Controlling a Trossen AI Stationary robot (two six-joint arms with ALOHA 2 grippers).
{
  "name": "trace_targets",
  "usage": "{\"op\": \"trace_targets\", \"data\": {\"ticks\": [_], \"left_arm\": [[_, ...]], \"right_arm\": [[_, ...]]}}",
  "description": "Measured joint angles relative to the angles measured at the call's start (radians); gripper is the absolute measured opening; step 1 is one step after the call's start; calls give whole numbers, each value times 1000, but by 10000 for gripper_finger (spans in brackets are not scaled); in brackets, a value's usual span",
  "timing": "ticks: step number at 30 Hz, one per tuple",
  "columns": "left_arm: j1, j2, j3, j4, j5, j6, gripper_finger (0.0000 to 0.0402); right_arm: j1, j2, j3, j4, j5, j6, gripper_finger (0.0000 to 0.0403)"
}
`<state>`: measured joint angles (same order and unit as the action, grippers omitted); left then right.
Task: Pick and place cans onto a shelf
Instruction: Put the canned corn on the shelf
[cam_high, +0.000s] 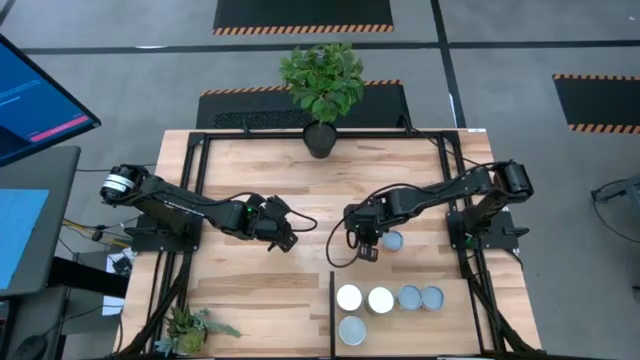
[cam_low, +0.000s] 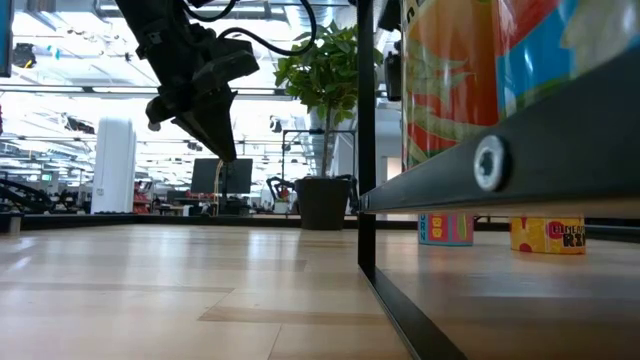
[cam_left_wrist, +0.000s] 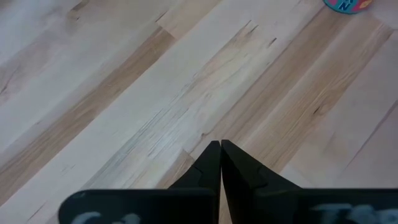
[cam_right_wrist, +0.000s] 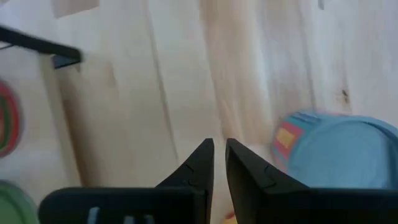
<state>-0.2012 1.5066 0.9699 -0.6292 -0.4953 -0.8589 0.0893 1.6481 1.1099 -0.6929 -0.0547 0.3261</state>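
Several cans (cam_high: 380, 300) with white or pale-blue tops stand on the shelf (cam_high: 332, 310), a black-framed wood panel at the near right. One blue-topped can (cam_high: 392, 241) (cam_right_wrist: 348, 155) stands upright on the tabletop. My right gripper (cam_high: 365, 247) (cam_right_wrist: 219, 148) hangs just left of it above the wood, its fingers a narrow gap apart with nothing between them. My left gripper (cam_high: 286, 238) (cam_left_wrist: 220, 144) (cam_low: 225, 150) is shut and empty, pointing down above the bare table's middle.
A black plant pot (cam_high: 320, 138) stands at the far edge and a small plant (cam_high: 188, 330) at the near left corner. In the low view a shelf can (cam_low: 470, 70) looms close. The shelf's black bar (cam_right_wrist: 37, 43) lies near my right gripper.
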Motion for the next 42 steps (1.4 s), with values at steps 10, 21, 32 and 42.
{"op": "trace_targets", "data": {"ticks": [10, 21, 32, 42], "left_arm": [[0, 0, 0, 0, 28, -45, 0], [0, 0, 0, 0, 27, -45, 0], [0, 0, 0, 0, 19, -44, 0], [0, 0, 0, 0, 17, -44, 0]], "right_arm": [[-17, 7, 0, -8, -1, 7, 141], [-22, 7, 0, -1, 3, -18, 270], [-92, 7, 0, -60, -6, -13, 270], [-141, 7, -18, -115, 0, -44, 270]]}}
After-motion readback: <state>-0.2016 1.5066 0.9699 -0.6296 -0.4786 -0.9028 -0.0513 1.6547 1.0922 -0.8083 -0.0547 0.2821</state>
